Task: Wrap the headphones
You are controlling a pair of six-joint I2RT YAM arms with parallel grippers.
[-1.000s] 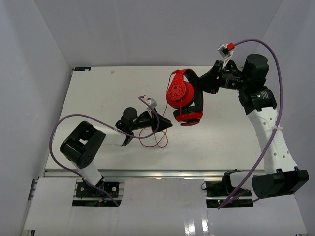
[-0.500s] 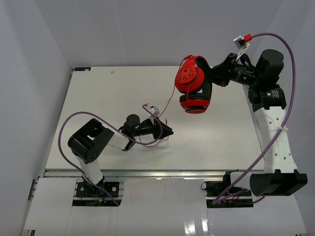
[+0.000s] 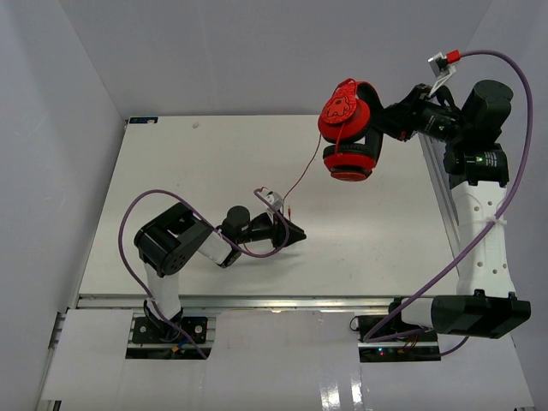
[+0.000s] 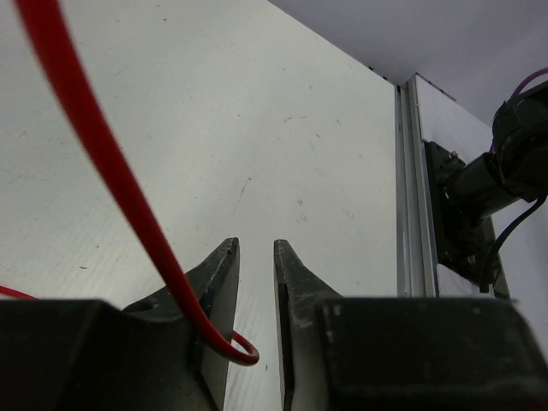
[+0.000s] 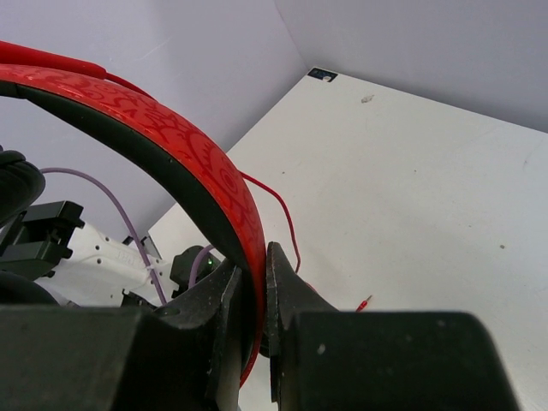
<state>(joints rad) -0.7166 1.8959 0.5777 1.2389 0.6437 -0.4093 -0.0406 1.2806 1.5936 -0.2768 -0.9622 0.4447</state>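
Your right claw clamps the headband, likely lifting the headphones clear of the table for winding. Their cable trails down to your left claw, whose grip you cannot tell.

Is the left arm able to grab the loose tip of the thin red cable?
Probably yes: the thin red cable's tip lies close beside the left end effector, with nothing between them.
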